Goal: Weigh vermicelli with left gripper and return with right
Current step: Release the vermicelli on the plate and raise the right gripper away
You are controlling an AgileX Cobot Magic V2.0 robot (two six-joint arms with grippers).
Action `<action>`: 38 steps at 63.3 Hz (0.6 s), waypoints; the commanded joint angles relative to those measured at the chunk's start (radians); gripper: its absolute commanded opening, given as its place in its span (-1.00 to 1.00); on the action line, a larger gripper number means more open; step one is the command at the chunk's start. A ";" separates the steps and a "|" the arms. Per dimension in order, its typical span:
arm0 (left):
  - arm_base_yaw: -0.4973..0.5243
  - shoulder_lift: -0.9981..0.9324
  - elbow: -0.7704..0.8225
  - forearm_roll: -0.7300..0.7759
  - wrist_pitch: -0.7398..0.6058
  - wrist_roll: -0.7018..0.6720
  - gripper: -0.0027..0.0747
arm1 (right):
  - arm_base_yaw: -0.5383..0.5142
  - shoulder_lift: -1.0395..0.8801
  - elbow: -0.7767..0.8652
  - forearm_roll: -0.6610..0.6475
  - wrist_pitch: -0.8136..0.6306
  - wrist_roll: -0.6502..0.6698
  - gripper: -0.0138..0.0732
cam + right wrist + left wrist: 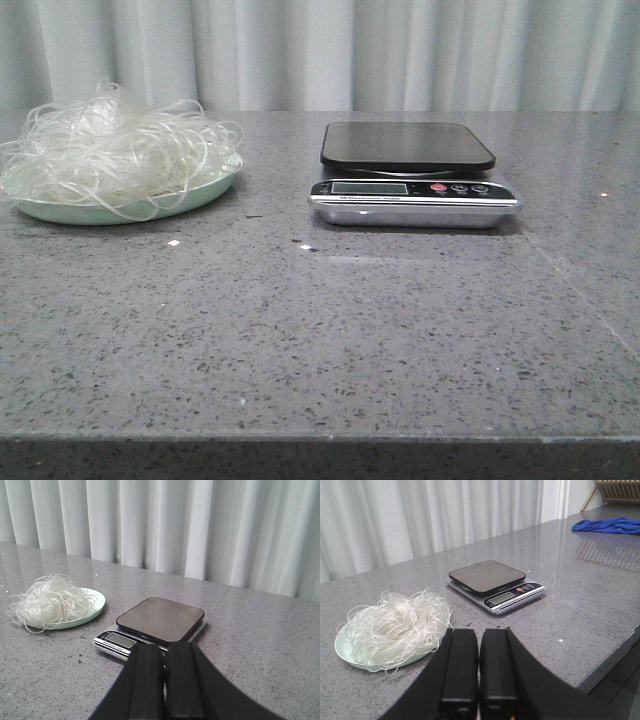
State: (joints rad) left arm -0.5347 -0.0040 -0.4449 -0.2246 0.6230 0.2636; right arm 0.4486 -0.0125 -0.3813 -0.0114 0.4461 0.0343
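Left end effector (479, 667) hangs near vermicelli (395, 627), closed.

Blue cloth (609, 525), grey table (320, 340), curtains (400, 50).

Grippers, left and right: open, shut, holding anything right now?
Left gripper: shut, fingers pressed together, holding nothing.
Right gripper: shut, fingers together, holding nothing.

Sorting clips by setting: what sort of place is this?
Probably a kitchen-style test bench: a grey stone-look counter, a kitchen scale, vermicelli on a plate, curtains behind.
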 commanded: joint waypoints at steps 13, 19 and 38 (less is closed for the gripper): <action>0.049 -0.013 0.104 0.081 -0.335 -0.001 -0.58 | -0.006 0.014 -0.024 -0.010 -0.076 0.001 -0.27; 0.138 -0.022 0.212 0.090 -0.505 -0.001 -0.58 | -0.006 0.014 -0.024 -0.010 -0.076 0.001 -0.27; 0.427 -0.022 0.430 0.169 -0.614 -0.188 -0.58 | -0.006 0.014 -0.024 -0.010 -0.076 0.001 -0.27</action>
State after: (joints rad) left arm -0.1528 -0.0040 -0.0303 -0.0820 0.1392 0.1417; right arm 0.4486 -0.0125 -0.3813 -0.0114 0.4461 0.0343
